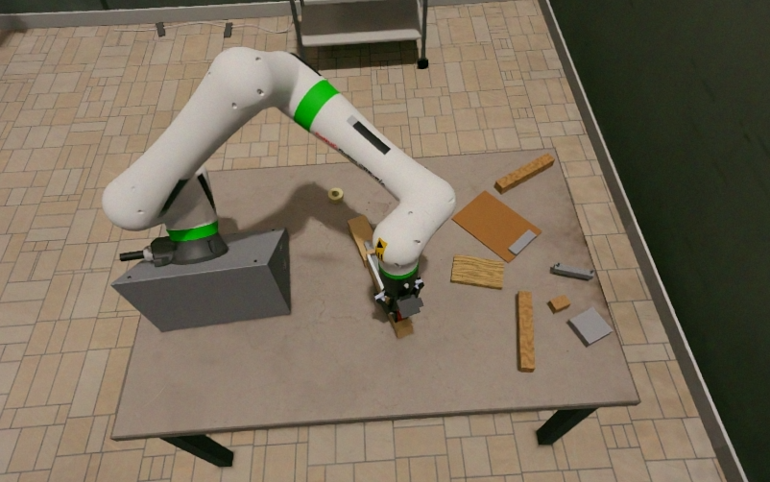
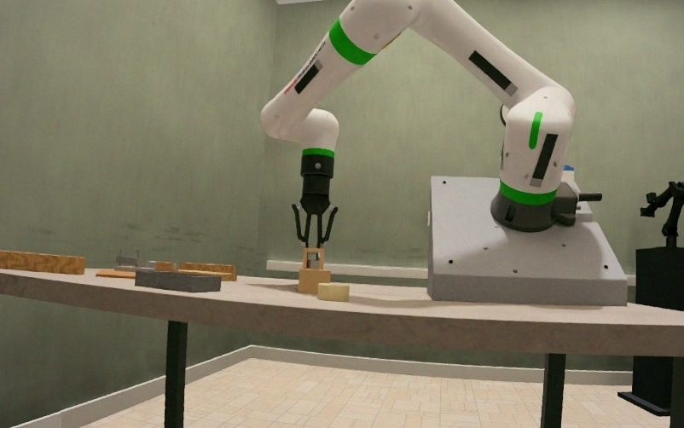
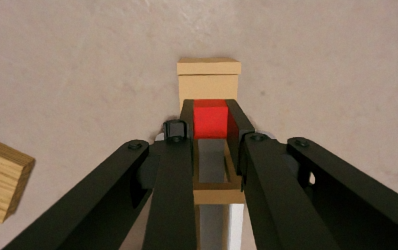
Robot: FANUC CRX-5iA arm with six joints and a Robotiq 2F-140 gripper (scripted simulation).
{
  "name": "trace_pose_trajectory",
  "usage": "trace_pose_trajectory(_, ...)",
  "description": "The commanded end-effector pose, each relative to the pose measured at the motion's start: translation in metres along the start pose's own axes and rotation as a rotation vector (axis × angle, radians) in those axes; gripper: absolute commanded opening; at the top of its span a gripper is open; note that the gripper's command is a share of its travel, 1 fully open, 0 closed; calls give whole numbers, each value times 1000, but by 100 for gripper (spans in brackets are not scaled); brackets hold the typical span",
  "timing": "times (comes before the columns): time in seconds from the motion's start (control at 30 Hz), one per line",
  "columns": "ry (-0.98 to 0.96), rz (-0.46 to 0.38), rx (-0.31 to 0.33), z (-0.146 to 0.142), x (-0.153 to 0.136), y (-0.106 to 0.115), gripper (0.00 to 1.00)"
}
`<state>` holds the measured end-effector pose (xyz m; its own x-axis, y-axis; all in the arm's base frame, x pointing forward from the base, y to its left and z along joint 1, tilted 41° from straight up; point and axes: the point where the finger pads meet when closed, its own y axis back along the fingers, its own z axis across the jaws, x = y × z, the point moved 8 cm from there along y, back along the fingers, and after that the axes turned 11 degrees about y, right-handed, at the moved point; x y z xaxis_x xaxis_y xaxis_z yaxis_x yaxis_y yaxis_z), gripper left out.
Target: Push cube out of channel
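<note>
Small red-and-black lettering marks the forearm (image 1: 351, 156) (image 2: 308, 65) — illegible. The gripper (image 1: 402, 312) (image 2: 313, 245) (image 3: 209, 115) is narrowed, its fingers closed on both sides of the red cube (image 3: 210, 120).

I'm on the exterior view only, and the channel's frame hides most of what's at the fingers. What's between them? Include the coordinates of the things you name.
Observer: The wrist view shows a red cube (image 1: 399, 314) (image 3: 210, 119) with a finger pad of the gripper (image 1: 402, 315) (image 2: 313, 248) (image 3: 210, 120) against each side.
Operator: Which part of the channel is beyond it?
Observer: A short ledge (image 1: 403, 328) (image 3: 208, 87), ending in a raised lip (image 3: 208, 67).
Operator: Anything flat on the table near the gripper?
Observer: Yes, a wood-grained board (image 1: 477, 272) (image 3: 14, 177), seen whole from the top.
</note>
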<state>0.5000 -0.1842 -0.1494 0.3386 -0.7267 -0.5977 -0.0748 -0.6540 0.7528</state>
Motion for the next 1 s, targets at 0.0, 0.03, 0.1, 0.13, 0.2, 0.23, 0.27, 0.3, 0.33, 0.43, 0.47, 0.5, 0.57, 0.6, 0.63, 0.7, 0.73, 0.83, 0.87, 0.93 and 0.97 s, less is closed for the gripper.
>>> trace_pose_trajectory(0.0,0,1,1,0,0,1,10)
trace_pose_trajectory(0.03,0,1,1,0,0,1,10)
trace_pose_trajectory(0.1,0,1,1,0,0,1,10)
trace_pose_trajectory(0.13,0,1,1,0,0,1,10)
trace_pose_trajectory(0.2,0,1,1,0,0,1,10)
trace_pose_trajectory(0.23,0,1,1,0,0,1,10)
trace_pose_trajectory(0.27,0,1,1,0,0,1,10)
trace_pose_trajectory(0.3,0,1,1,0,0,1,10)
trace_pose_trajectory(0.33,0,1,1,0,0,1,10)
trace_pose_trajectory(0.43,0,1,1,0,0,3,10)
trace_pose_trajectory(0.47,0,1,1,0,0,5,10)
trace_pose_trajectory(0.5,0,1,1,0,0,5,10)
trace_pose_trajectory(0.57,0,1,1,0,0,9,10)
trace_pose_trajectory(0.6,0,1,1,0,0,13,10)
trace_pose_trajectory(0.63,0,1,1,0,0,19,10)
trace_pose_trajectory(0.7,0,1,1,0,0,32,10)
trace_pose_trajectory(0.73,0,1,1,0,0,39,10)
trace_pose_trajectory(0.83,0,1,1,0,0,60,10)
trace_pose_trajectory(0.87,0,1,1,0,0,66,10)
trace_pose_trajectory(0.93,0,1,1,0,0,75,10)
trace_pose_trajectory(0.97,0,1,1,0,0,78,10)
